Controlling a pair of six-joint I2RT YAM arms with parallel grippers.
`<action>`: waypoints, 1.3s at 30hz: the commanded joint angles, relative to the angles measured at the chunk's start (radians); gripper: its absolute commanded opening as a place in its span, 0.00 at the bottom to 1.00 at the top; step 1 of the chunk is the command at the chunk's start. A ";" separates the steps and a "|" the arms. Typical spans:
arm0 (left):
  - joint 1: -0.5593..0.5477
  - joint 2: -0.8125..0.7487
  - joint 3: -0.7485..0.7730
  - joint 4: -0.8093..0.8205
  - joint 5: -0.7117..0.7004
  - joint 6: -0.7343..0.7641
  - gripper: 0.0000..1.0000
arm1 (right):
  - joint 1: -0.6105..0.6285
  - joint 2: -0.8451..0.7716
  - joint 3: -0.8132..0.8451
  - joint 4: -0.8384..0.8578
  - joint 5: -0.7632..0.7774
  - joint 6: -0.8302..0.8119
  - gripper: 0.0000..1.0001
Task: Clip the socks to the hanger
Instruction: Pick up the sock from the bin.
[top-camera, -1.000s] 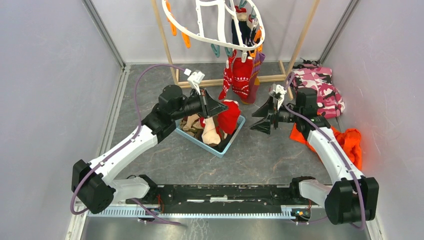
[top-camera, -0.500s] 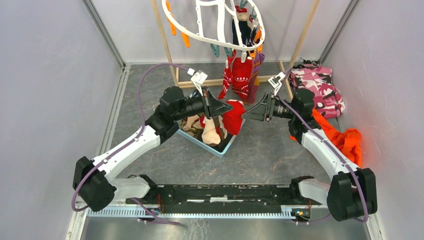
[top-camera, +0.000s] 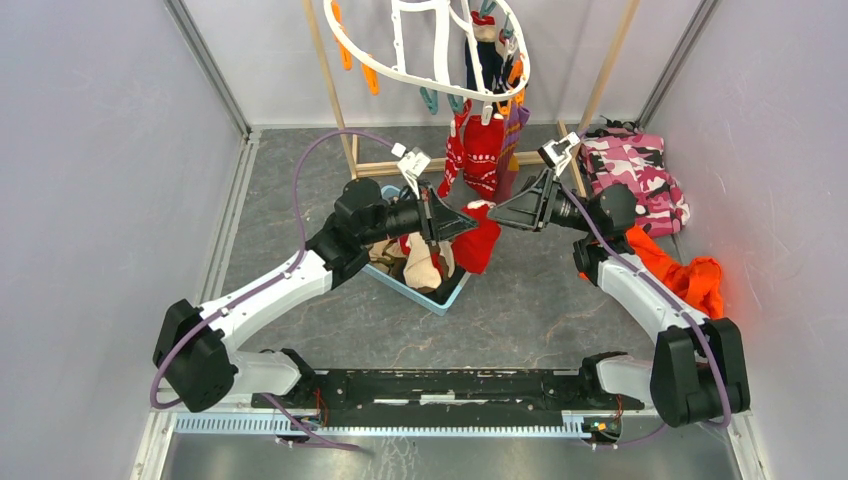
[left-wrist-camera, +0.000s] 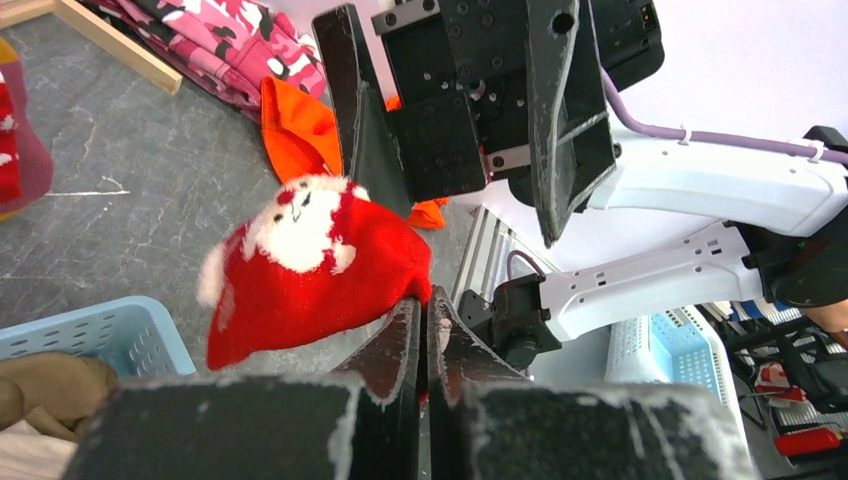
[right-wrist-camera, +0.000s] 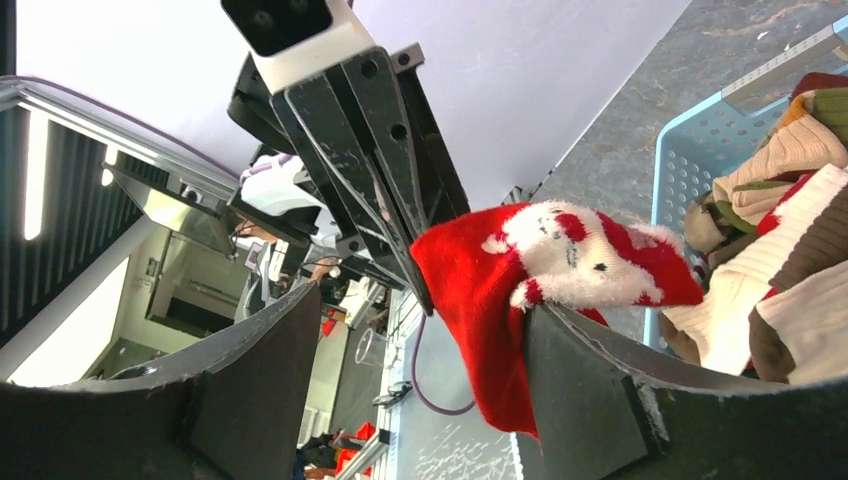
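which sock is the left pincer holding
The red sock with the fluffy white patch, clamped in the left pincer; the rest lie in the basket or hang clipped.

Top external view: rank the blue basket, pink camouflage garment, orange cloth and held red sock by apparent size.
1. Blue basket and pink camouflage garment, too alike to split; the left arm hides part of the basket.
2. Orange cloth, partly under the right arm.
3. Red sock.

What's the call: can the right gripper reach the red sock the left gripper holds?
Probably yes. The right gripper is open and faces the red sock, which the left gripper holds up; nothing stands between them.
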 joint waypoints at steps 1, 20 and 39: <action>-0.013 0.005 -0.025 0.057 0.020 -0.030 0.02 | 0.004 0.010 0.044 0.187 0.016 0.096 0.75; -0.031 0.025 -0.059 0.074 0.018 -0.031 0.02 | 0.011 -0.053 0.189 -0.616 0.086 -0.644 0.17; -0.030 -0.425 -0.359 0.097 -0.092 0.333 0.90 | 0.012 -0.027 0.588 -2.130 -0.168 -2.933 0.00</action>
